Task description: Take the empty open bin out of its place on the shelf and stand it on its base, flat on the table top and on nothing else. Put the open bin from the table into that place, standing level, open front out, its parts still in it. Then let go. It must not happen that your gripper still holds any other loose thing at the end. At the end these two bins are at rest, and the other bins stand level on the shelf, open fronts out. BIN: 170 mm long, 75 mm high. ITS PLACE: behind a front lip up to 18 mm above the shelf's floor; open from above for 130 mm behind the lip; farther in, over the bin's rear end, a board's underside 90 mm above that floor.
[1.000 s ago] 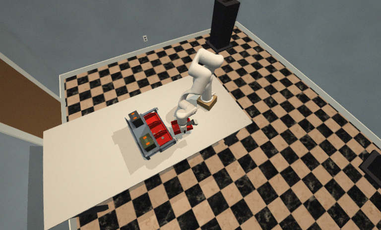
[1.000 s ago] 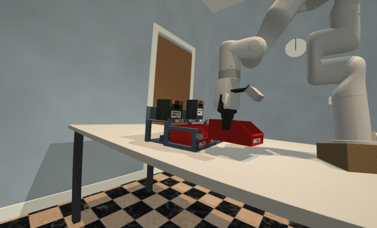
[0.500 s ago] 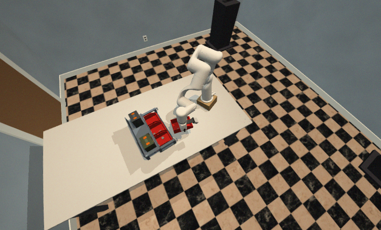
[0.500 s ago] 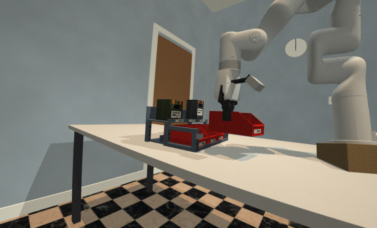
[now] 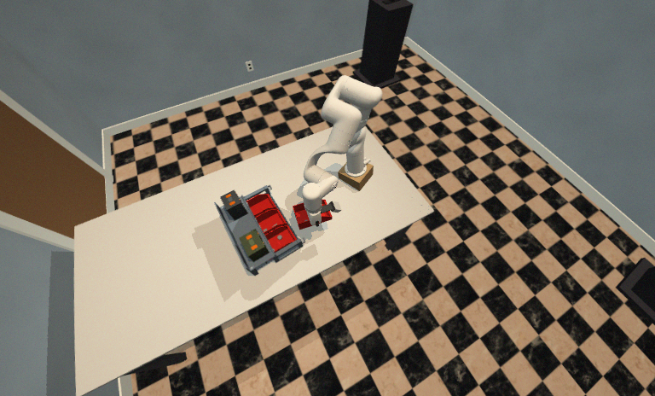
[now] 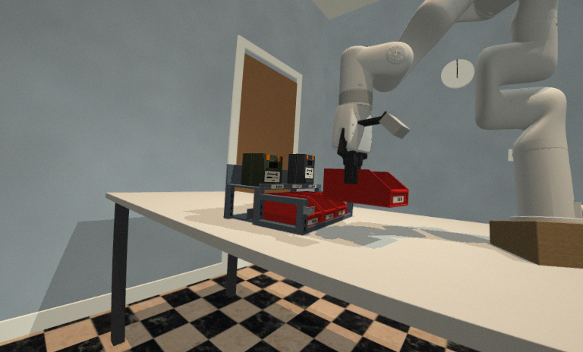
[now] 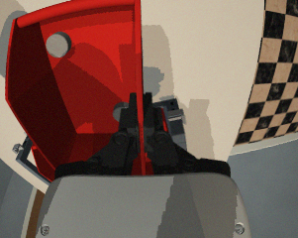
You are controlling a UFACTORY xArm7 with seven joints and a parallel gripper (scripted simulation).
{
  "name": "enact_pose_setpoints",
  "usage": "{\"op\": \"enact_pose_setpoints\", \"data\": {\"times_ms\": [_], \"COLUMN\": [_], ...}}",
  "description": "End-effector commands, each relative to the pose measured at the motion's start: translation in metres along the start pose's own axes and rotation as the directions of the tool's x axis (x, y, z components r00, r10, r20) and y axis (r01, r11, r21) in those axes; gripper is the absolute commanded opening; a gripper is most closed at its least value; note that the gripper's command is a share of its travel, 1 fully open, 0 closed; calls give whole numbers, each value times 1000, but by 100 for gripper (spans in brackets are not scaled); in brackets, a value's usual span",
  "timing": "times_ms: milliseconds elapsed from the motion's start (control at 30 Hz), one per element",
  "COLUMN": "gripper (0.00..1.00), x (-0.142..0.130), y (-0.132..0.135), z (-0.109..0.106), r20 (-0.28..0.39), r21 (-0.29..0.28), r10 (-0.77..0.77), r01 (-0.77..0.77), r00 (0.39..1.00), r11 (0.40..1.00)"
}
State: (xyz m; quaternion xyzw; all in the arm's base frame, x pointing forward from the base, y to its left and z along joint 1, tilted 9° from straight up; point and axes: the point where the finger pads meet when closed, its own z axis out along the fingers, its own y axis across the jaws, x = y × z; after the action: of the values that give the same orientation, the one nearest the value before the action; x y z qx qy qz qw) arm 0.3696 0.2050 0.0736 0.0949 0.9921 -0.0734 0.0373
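My gripper (image 5: 315,222) (image 6: 351,177) (image 7: 141,106) is shut on the side wall of a red open bin (image 5: 303,218) (image 6: 370,190) (image 7: 89,79) and holds it clear above the table (image 5: 144,276) (image 6: 386,262), just right of the shelf (image 5: 280,258) (image 6: 256,209). The bin hangs about level with its labelled open front away from the shelf. In the wrist view a grey round part (image 7: 57,44) lies inside it. Three more red bins (image 5: 271,223) (image 6: 288,211) sit side by side in the shelf's lower row. I cannot tell which of them is empty.
A dark green box (image 5: 252,243) (image 6: 261,168) and a black box (image 5: 232,204) (image 6: 300,168) stand on the shelf's upper board. The arm's wooden base block (image 5: 356,175) (image 6: 537,240) sits at the table's far right. The table edge runs close in front of the shelf.
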Motion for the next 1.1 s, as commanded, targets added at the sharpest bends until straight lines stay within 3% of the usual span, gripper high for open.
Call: {"op": "enact_pose_setpoints", "data": {"times_ms": [0, 233, 767, 1067], "gripper": [0, 0, 0, 0], "x": [-1, -1, -1, -1], "y": [1, -5, -84, -88], "z": [-1, -1, -1, -1], "r20": [2, 2, 3, 3], "r21": [-3, -3, -2, -2], "r10": [0, -16, -234, -244], "r01": [0, 16, 234, 244], "r00": [1000, 1000, 972, 970], "r11": [1000, 1000, 972, 970]}}
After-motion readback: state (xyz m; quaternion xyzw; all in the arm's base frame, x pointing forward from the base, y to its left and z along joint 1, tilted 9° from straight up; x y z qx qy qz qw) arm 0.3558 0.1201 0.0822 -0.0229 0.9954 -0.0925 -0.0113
